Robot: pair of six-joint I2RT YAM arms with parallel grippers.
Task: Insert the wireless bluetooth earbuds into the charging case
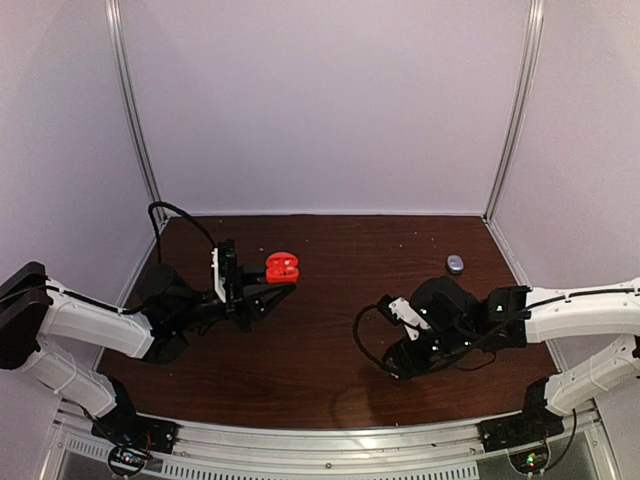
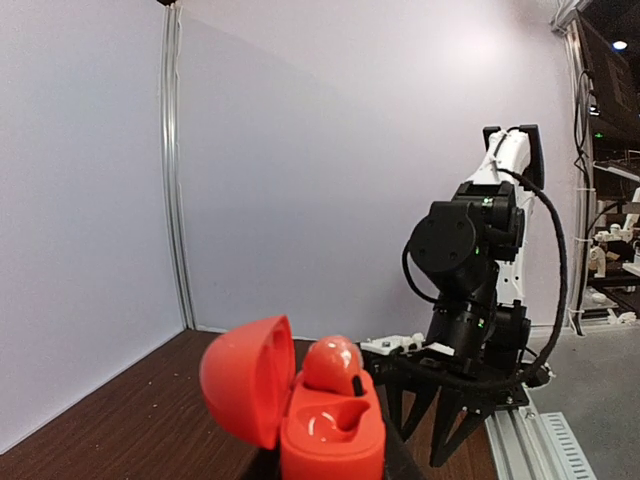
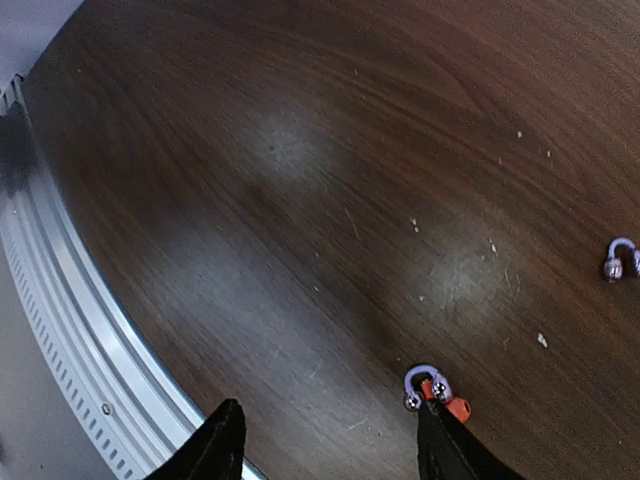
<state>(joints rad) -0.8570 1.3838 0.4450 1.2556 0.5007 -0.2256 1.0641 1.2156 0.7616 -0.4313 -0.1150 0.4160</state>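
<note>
The left end effector (image 1: pixel 283 283) is pressed together on the red charging case (image 2: pixel 332 440), pinching it by its base and holding it over the left half of the table (image 1: pixel 330 380). The case stands upright with its lid (image 2: pixel 248 378) swung open to one side. One red earbud (image 2: pixel 333 362) sits in the pocket next to the lid hinge, its rounded top sticking up above the base. The pocket beside it shows only its glossy red lining.

The right end effector (image 3: pixel 330 450) is low over the right half of the table with its two fingers (image 3: pixel 222 442) spread wide and nothing between them. A tiny earbud piece with a silvery hook and a red tip (image 3: pixel 432 386) lies on the wood right at the tip of one finger; whether they touch cannot be told. A second silvery hook (image 3: pixel 622 258) lies on the table, well apart from the first, near the edge of the right wrist view.

In the top view a small grey rounded case (image 1: pixel 455 264) lies on the table beyond the right arm (image 1: pixel 560 315), well apart from the red case.
</note>
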